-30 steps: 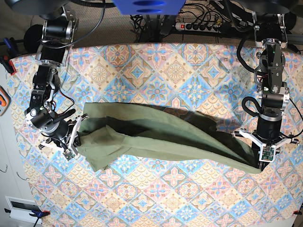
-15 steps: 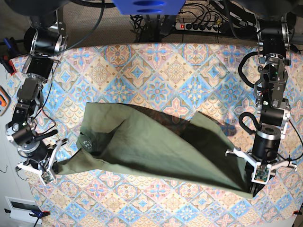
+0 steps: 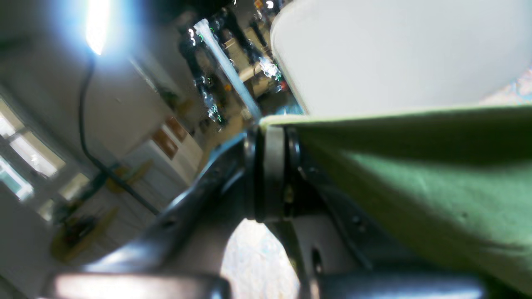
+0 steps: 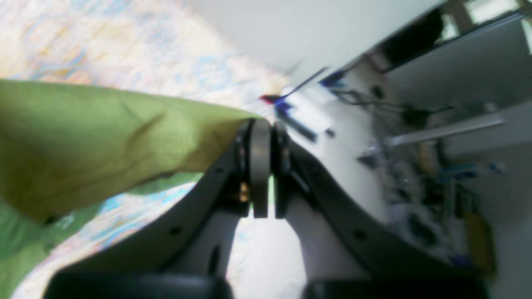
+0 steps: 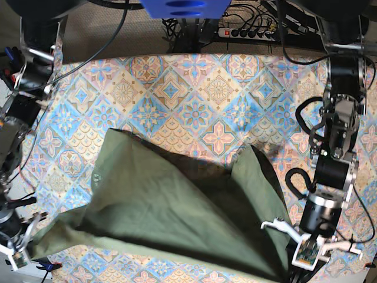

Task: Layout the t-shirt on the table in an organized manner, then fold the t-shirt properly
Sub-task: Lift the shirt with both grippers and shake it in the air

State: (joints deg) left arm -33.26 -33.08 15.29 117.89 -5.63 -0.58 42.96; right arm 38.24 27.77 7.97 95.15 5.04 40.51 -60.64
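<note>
Patterned tiles cover your surface (image 5: 194, 94). At the near left edge, your right end effector (image 5: 23, 250) is clamped on one corner of the t-shirt (image 5: 171, 218). Its olive cloth spreads across the near middle, a ridge raised right of centre. At near right, your left end effector (image 5: 294, 268) pinches the opposite corner.

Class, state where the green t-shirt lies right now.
In the base view the t-shirt covers the table's near half, stretched between the right claw at lower left and the left claw at lower right.
</note>
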